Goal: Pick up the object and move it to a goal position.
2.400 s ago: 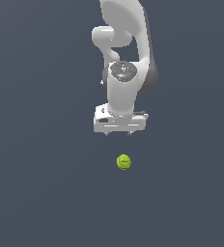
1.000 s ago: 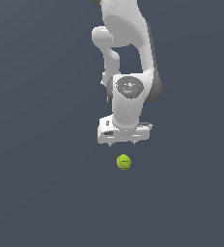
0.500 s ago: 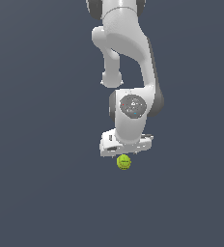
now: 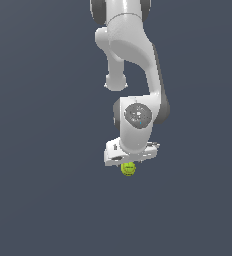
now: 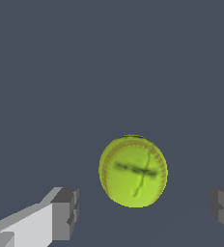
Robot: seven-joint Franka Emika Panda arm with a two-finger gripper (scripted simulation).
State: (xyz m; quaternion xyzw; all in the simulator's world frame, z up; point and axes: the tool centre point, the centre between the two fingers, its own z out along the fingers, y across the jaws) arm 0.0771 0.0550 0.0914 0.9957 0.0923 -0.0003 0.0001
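Note:
The object, a small yellow-green ball with dark seam marks, lies on the dark grey floor. In the exterior view the white arm's hand hangs right over it, so only the ball's lower part shows below the gripper. The wrist view shows the ball close up, lying between the two grey fingertips, with a clear gap on each side. The gripper is open and touches nothing.
A plain dark grey surface fills both views. No other object, edge or marker shows.
The arm has come down and toward the ball. The hand, which hung well above and behind the ball, now sits low over it and covers its top.

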